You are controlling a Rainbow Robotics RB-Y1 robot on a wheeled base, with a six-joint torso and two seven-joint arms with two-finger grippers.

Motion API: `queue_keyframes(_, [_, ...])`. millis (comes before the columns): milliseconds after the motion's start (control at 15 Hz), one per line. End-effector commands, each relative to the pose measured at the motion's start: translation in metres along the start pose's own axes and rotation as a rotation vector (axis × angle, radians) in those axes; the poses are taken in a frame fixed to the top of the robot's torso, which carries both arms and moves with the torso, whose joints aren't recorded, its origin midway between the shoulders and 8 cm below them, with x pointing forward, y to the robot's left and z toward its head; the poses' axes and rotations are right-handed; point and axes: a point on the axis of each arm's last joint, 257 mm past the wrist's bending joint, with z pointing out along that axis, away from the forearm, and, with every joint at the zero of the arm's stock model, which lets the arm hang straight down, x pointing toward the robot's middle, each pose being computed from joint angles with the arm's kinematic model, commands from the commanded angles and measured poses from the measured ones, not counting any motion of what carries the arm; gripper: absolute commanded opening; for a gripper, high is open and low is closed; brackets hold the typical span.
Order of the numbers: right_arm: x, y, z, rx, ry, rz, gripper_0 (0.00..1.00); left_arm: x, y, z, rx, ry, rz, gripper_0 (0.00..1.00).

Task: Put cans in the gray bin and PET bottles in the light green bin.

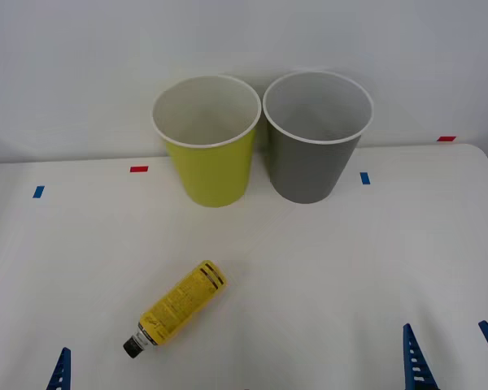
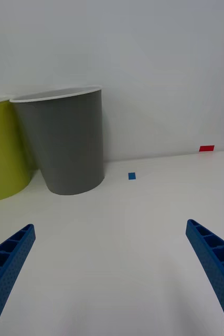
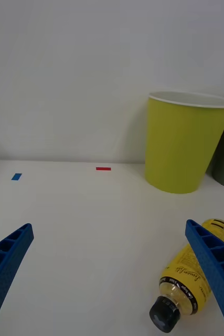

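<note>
Left gripper (image 3: 109, 283) raised at near-left, fingers spread, empty. Right gripper (image 1: 454, 353) near-right, spread too. Bottle (image 1: 177, 307) lying flat, partly behind left gripper's right finger (image 3: 214, 268).

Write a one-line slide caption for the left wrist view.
Open left gripper raised over the table, yellow-labelled PET bottle lying beside one finger, light green bin upright beyond.

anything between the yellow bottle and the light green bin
Nothing: bare white tabletop separates the lying yellow-labelled plastic bottle from the tall yellow-green bin, per the front view.

the bottle (image 3: 191, 281) label's dark print is too small to read.
</note>
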Motion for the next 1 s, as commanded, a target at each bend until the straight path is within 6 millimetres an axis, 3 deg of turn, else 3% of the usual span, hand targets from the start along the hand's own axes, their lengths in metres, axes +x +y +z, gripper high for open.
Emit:
queue_keyframes(67, [0.0, 0.0, 0.0, 0.0, 0.0, 0.0, 1.0, 0.017, 0.003, 0.0, 0.013, 0.038, 0.01, 1.0])
queue_keyframes(533, [0.0, 0.0, 0.0, 0.0, 0.0, 0.0, 1.0, 0.02, -0.002, 0.01, 0.138, 0.061, 0.058, 1.0])
queue_keyframes(1000, [0.0, 0.0, 0.0, 0.0, 0.0, 0.0, 1.0, 0.021, -0.008, 0.043, 0.312, 0.095, 0.148, 1.0])
